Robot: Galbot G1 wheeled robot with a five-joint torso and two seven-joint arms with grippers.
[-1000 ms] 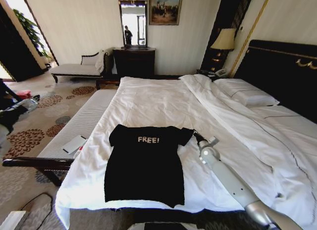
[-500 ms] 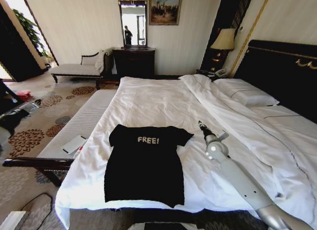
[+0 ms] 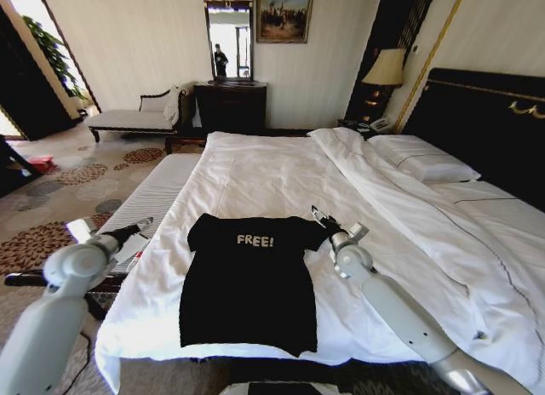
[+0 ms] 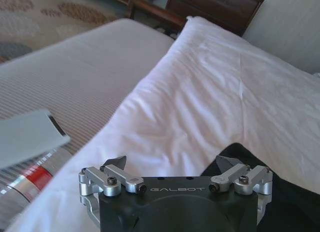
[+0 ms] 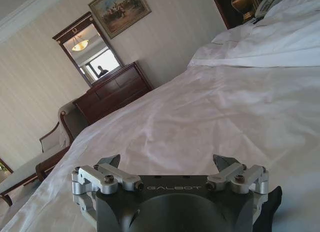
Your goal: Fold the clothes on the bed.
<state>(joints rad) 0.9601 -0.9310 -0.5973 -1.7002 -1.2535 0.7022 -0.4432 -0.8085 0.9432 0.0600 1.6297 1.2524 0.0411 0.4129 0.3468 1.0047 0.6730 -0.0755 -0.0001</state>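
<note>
Lying flat on the white bed (image 3: 281,174) near its foot is the black T-shirt (image 3: 247,280), print side up. The right tool (image 3: 318,214) is just beside the shirt's sleeve, wide open and holding nothing. The left tool (image 3: 140,226) hangs over the bed's left edge, near the other sleeve, also wide open and holding nothing.

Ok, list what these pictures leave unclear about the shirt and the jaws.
- Black T-shirt: in the left wrist view the gripper body hides most of it.
- Right gripper: too small in the head view to tell whether it touches the sleeve.
- Left gripper: head view, depth too unclear to judge its height over the bed.
</note>
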